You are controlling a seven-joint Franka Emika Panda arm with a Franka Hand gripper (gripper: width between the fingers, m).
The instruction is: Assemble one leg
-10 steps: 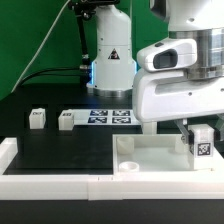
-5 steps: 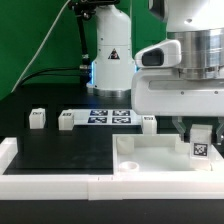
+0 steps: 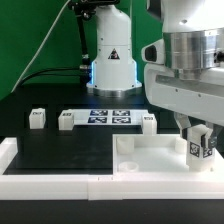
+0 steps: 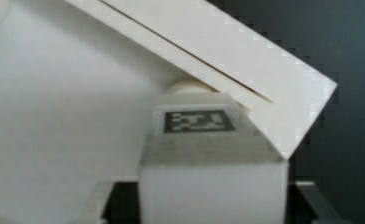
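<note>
Since a second ago your wrist has turned, rotating the leg (image 3: 200, 144) it carries. On the left, spare legs (image 3: 37, 118) sit untouched beside the marker board (image 3: 108, 117). Rightward, the white tray piece (image 3: 150, 160) shows an empty corner socket. Your tool (image 3: 199, 140) grips the leg over its right end.

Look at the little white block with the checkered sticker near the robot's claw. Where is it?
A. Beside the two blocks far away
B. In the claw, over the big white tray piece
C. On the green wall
B: the gripper holds the leg over the white tray piece.
</note>
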